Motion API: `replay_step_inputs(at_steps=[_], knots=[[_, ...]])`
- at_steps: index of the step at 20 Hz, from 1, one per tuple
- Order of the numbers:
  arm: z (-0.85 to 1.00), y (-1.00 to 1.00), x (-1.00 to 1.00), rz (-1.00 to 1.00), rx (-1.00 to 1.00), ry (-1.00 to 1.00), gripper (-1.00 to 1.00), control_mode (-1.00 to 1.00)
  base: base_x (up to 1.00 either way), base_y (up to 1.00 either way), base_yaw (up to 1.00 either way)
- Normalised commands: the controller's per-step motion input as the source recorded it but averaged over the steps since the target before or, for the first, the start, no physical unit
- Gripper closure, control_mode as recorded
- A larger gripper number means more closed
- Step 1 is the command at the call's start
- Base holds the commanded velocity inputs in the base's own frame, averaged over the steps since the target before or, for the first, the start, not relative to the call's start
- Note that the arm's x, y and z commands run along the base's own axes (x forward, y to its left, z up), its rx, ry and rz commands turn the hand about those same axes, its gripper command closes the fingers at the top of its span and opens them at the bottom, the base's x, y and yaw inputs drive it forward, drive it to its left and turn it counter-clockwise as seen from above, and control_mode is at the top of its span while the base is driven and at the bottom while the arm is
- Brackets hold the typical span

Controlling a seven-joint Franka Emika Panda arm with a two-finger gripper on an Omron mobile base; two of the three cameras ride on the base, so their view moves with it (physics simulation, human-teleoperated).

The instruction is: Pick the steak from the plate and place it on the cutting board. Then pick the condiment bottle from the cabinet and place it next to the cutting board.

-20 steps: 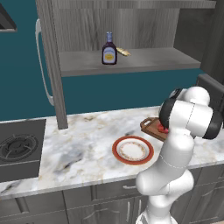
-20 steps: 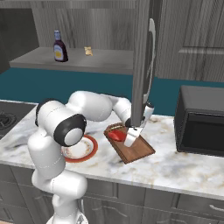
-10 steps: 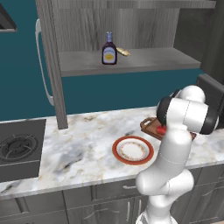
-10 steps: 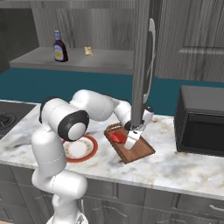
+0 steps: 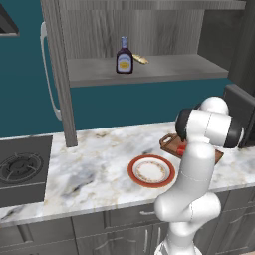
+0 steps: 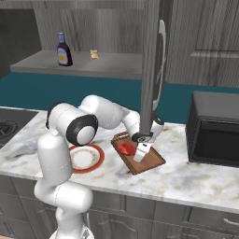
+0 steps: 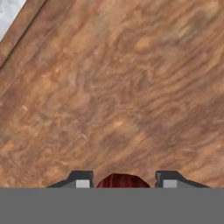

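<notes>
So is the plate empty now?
Empty: the plate shows only its bare cream centre, and the steak lies on the cutting board.

Brown wooden cutting board (image 7: 131, 87) close below the pincer (image 7: 123, 180); red steak (image 7: 123, 180) between its fingertips (image 7: 82, 180); marble surface (image 7: 9, 11) past the board's corner.

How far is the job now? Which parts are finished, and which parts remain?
Looks done: the plate is bare. In hand: the steak sits between the gripper fingers, low over the cutting board; release not yet visible. Left: the condiment bottle stands on the cabinet shelf, untouched.
</notes>
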Motion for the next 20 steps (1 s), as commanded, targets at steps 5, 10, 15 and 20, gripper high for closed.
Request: replay_step_inputs(at_steps=[5, 10, 15, 20], knots=[[-0.25, -0.03, 0.12, 0.0, 0.0, -0.04, -1.0, -1.0, 0.0, 0.0, 0.0], [-0.12, -0.25, 0.2, 0.0, 0.07, -0.01, -1.0, -1.0, 0.0, 0.0, 0.0], [0.11, -0.2, 0.01, 0.0, 0.09, -0.1, -1.0, -1.0, 0.0, 0.0, 0.0], [0.26, -0.03, 0.0, 0.0, 0.03, -0.01, -1.0, -1.0, 0.0, 0.0, 0.0]])
